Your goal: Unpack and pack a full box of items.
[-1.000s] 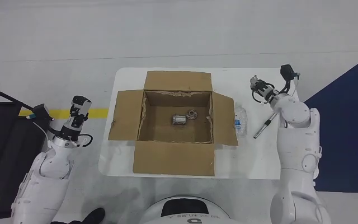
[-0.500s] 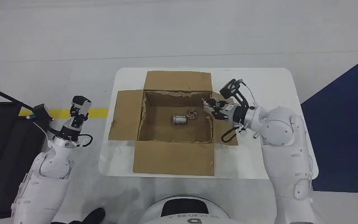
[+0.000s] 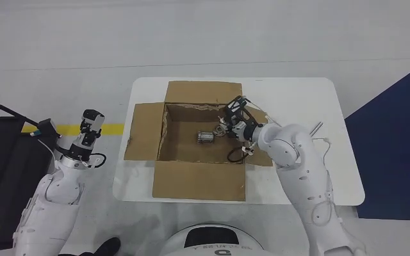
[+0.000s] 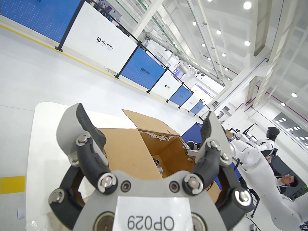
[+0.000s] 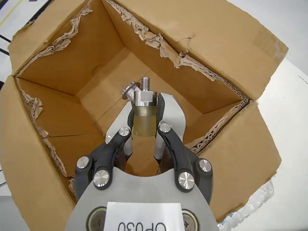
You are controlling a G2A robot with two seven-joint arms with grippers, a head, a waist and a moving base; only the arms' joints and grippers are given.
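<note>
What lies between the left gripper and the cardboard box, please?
No object: the top view shows only floor and the table's edge between the open left gripper and the cardboard box's nearest flap.

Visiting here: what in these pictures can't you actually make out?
Right wrist view: a flanged metal part in the cardboard box is half hidden behind the threaded cylinder held in the right gripper.
Right wrist view: a plastic bottle beside the box is cut off by the picture's edge.
Top view: the small metal piece on the box floor is too small to identify.
</note>
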